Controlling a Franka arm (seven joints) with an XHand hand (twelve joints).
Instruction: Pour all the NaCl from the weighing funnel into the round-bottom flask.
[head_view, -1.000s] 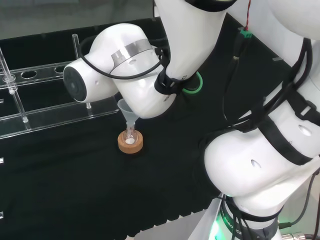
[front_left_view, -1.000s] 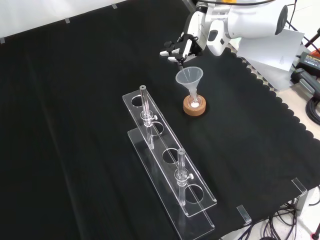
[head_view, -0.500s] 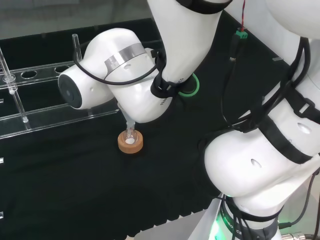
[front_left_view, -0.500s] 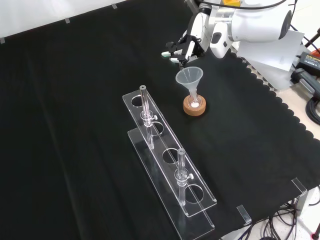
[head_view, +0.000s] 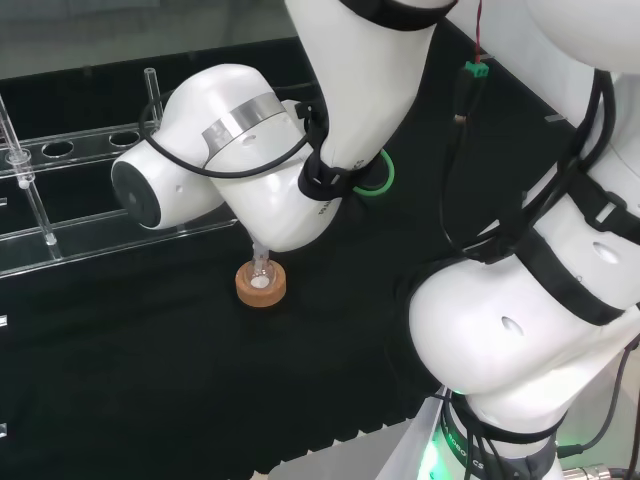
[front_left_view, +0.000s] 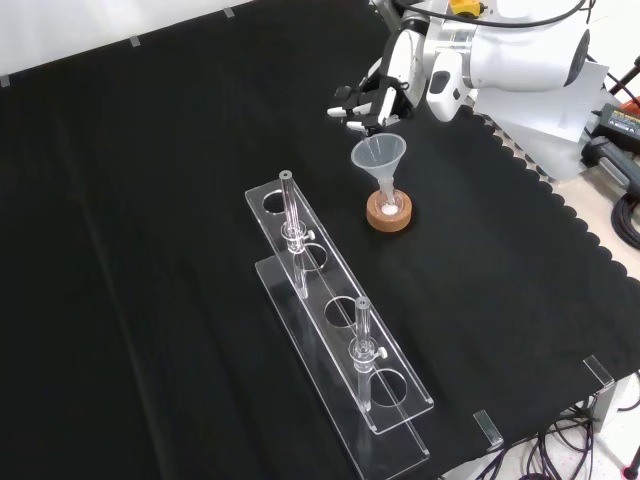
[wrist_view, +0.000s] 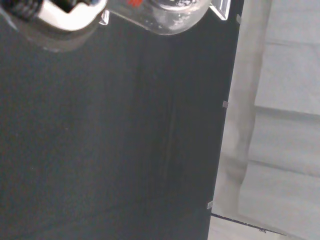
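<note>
Counter (front_left_view: 150, 200) under black cloth. Clear tube rack (front_left_view: 335, 325) lies well apart from the fingers (front_left_view: 352, 108), nearer the front camera, two tubes upright in it. Hand (front_left_view: 372, 95) hovers above and just behind the funnel (front_left_view: 379, 157); fingers curled, though whether they grasp anything cannot be told. Funnel sits in the round-bottom flask (front_left_view: 389, 203) on a cork ring (head_view: 261, 286), just below the fingers. White NaCl (head_view: 260, 281) inside the flask.

hand (front_left_view: 372, 98) above funnel (front_left_view: 378, 157), flask (front_left_view: 389, 206) on cork ring (front_left_view: 389, 217)
</note>
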